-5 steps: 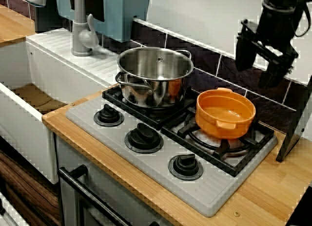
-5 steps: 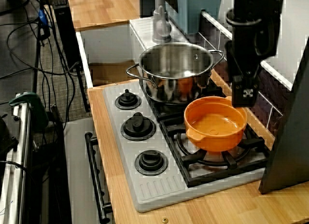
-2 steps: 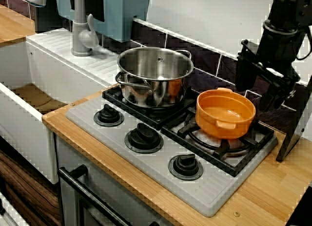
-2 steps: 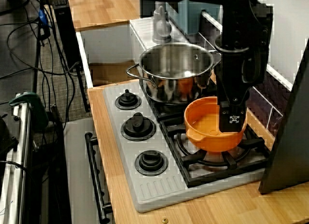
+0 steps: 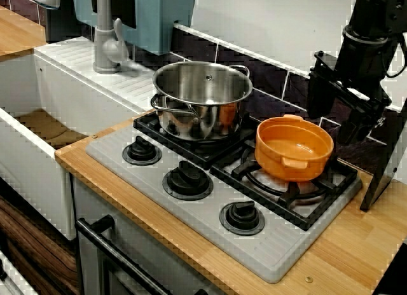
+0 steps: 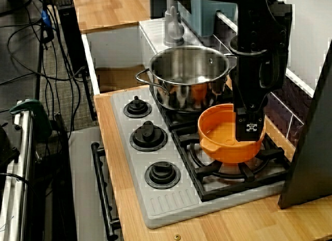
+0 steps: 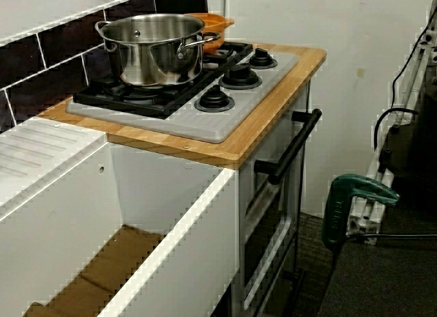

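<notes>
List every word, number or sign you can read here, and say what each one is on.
No words or numbers can be read anywhere.
white mark on the end effector: a small sign, too small and blurred to read.
stove knobs: no markings can be made out.

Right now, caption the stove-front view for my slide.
Open black gripper at the orange pot's far rim, steel pot alongside on the hob.
</notes>
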Tool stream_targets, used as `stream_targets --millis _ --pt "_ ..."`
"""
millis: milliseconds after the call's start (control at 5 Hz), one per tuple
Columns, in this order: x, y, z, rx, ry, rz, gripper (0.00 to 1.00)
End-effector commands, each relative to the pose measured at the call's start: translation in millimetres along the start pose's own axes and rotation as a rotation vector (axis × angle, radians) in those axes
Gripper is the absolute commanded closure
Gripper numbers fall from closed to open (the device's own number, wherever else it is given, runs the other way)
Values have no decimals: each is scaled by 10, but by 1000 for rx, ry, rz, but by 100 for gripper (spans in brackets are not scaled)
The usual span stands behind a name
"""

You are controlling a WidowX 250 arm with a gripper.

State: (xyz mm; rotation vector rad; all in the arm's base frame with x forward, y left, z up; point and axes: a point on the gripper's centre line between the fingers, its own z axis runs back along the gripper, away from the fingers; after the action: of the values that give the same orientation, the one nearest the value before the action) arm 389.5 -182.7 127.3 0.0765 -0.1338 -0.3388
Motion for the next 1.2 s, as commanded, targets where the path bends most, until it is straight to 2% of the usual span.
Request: stream_targets --millis 0,200,400,1000 --pt "13 4 333 -7 -79 8 0" --pt "-14 -27 204 -9 -62 5 0" --pt "25 10 84 -9 -65 23 0" --pt "79 -16 -291 -9 -99 68 0"
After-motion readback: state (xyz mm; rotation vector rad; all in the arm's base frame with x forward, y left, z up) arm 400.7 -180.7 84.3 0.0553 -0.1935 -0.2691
